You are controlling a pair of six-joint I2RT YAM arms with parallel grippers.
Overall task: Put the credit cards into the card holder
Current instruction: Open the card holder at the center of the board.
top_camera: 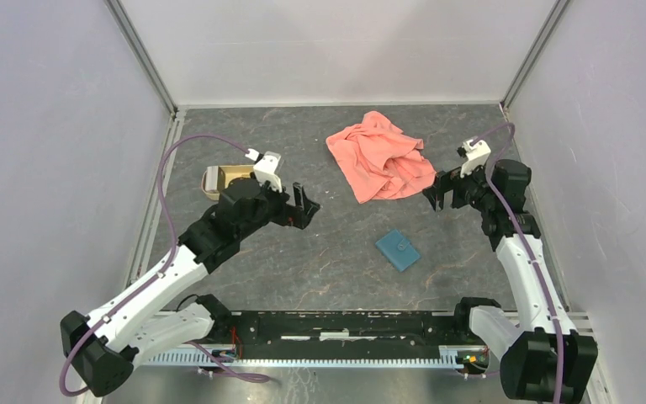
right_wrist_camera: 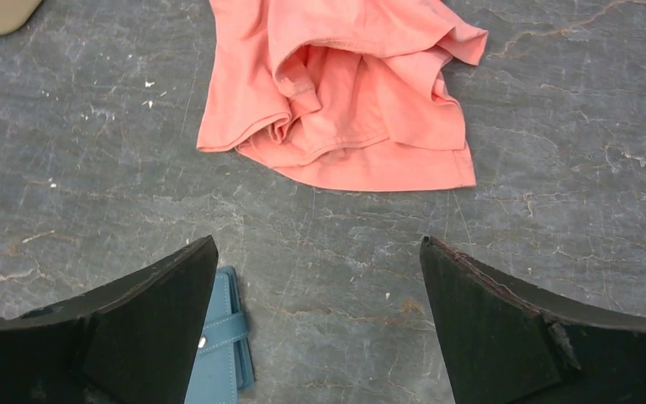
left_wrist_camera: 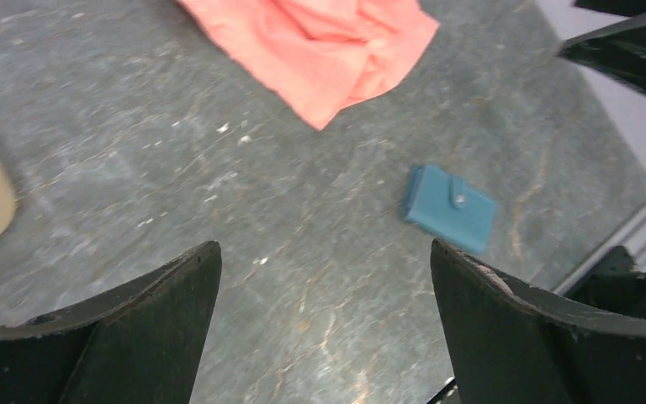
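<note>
The teal-blue card holder (top_camera: pixel 398 250) lies closed on the grey table, its strap snapped shut. It also shows in the left wrist view (left_wrist_camera: pixel 450 208) and in the right wrist view (right_wrist_camera: pixel 221 347), partly hidden behind my right gripper's left finger. A grey credit card shows in the tan tray. My left gripper (top_camera: pixel 306 207) is open and empty, hovering left of the card holder. My right gripper (top_camera: pixel 441 191) is open and empty, above the table to the holder's upper right, close to the cloth's edge.
A salmon-pink cloth (top_camera: pixel 380 156) lies crumpled at the back centre. A tan oval tray (top_camera: pixel 223 178) sits at the back left, partly behind the left arm. Walls enclose the table on three sides.
</note>
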